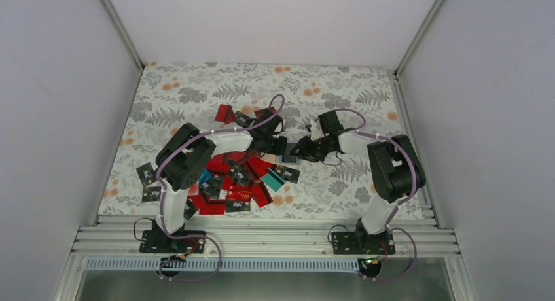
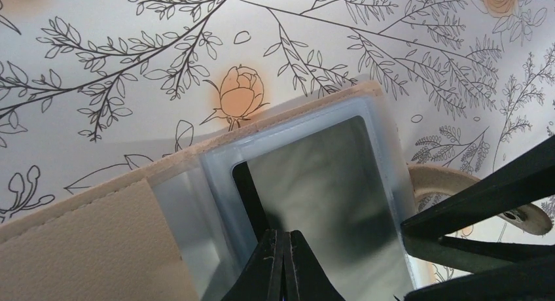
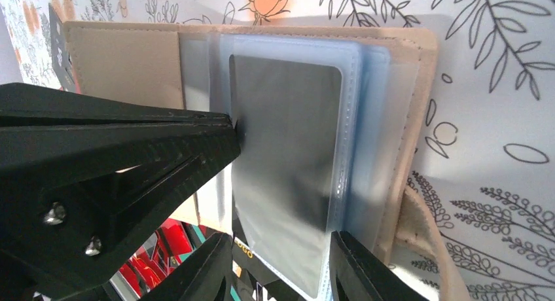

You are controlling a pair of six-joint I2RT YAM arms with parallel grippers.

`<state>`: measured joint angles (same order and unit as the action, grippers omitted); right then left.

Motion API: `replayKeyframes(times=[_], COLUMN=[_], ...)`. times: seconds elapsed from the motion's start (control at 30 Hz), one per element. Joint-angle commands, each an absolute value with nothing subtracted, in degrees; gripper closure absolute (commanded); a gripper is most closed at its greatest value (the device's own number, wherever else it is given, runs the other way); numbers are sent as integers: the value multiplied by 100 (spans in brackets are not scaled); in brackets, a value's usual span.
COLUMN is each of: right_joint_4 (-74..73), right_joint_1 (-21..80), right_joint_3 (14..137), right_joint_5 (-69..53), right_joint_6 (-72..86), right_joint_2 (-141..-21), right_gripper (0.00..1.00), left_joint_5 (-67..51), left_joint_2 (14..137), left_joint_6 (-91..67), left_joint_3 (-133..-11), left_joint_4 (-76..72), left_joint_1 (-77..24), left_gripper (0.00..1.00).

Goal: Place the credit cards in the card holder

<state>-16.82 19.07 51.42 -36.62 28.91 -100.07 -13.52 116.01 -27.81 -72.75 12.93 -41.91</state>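
Centrally, card holder (image 3: 124,65) open, left end effector (image 2: 285,239) closed at sleeve (image 2: 219,183)

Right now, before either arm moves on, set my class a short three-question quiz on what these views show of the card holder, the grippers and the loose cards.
1. True or false: the card holder is folded shut.
2. The left gripper has its fingers: A) spread wide, B) closed together, C) out of view.
3. Fill in: most of the loose credit cards in the pile are ___ in colour.

Key: 1 false, it lies open; 2 B; 3 red.
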Motion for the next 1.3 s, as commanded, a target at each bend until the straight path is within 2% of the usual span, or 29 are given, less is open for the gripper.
replayKeyframes(times=[0.0,1.27], right_joint_4=[-1457,-1621], right_joint_1=[1942,1951], right_joint_3=[5137,5054], right_joint_5=[-3619,-3177], right_joint_6=[2944,2874], right_joint_2=[-10161,-10124], right_gripper=[60,56], left_joint_5=[-1310,-1208], left_joint_2=[11782,11795], left_joint_6=[-2767,-3264], left_joint_3=[-7174,-6555], left_joint_4=[1211,876], left_joint_1=[-4196,-4192], left_gripper=[98,97])
